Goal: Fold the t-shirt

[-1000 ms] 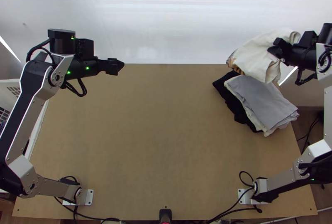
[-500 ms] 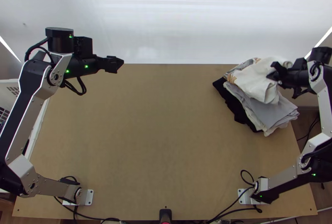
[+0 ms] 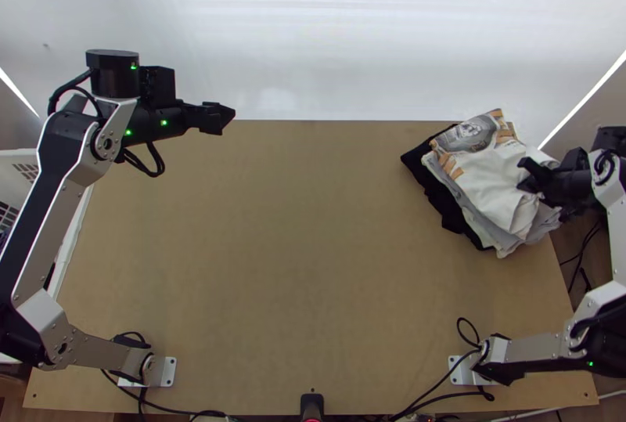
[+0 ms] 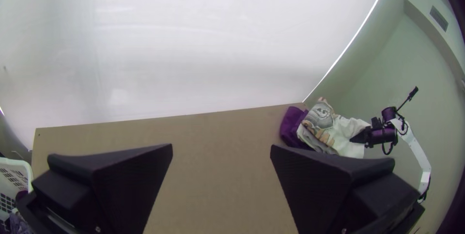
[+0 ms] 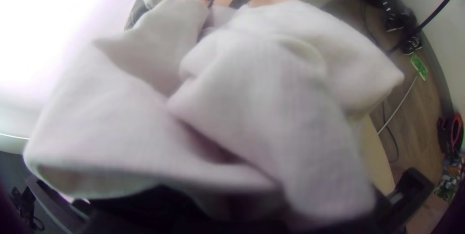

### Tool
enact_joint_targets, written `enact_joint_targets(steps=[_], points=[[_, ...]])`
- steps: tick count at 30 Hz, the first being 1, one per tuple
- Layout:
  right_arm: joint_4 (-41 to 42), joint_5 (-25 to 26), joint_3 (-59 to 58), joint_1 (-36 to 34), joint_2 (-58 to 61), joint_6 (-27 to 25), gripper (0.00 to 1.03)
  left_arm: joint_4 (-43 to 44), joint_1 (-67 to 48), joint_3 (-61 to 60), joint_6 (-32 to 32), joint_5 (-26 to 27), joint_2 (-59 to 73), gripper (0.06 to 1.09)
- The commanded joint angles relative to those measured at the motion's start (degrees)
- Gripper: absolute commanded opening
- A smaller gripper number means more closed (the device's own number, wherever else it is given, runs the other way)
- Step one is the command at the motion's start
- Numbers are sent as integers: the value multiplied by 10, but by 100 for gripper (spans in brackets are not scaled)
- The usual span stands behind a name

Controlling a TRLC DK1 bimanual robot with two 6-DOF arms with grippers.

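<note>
T-shirt [image 3: 489, 187], white with a grey-and-orange print, lies loosely folded and rumpled on the stack at the table's far right corner, over grey cloth [image 3: 545, 224] and black cloth [image 3: 434, 195]. I have my right gripper [image 3: 526, 174] clamped on the shirt's plain white part, at the side away from the print; in its wrist view the white cloth billows up and covers the fingertips, so I can't tell exactly which edge is pinched. My left gripper [image 3: 227, 118] is above the far left part of the table [image 3: 297, 265], its fingers [image 4: 334, 180] wide apart with nothing between them, well away from the shirt.
</note>
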Motion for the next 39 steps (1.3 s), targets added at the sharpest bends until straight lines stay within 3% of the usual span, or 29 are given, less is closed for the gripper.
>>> enact_joint_targets(steps=[1,4,5,11,17,22,29,39], points=[[-5,59,-55,-13,-69,-32,48,1,-2,0,0,3,1,104],[-7,92,-79,-15,-90,-35,90,0,-2,0,0,3,1,104],[-7,99,-88,-15,-94,-37,98,0,-2,-1,0,3,0,104],[12,123,-107,-51,-114,-44,99,-2,-2,-3,1,4,-7,104],[116,216,-115,-75,-177,-89,100,-2,-2,-4,1,5,-14,104],[211,252,-112,-26,-253,-116,99,1,-2,-4,-8,4,-14,104],[242,255,-84,67,-248,-122,99,1,-2,4,-5,4,-13,104],[605,255,-272,110,-153,-174,99,5,5,-13,-5,3,-25,104]])
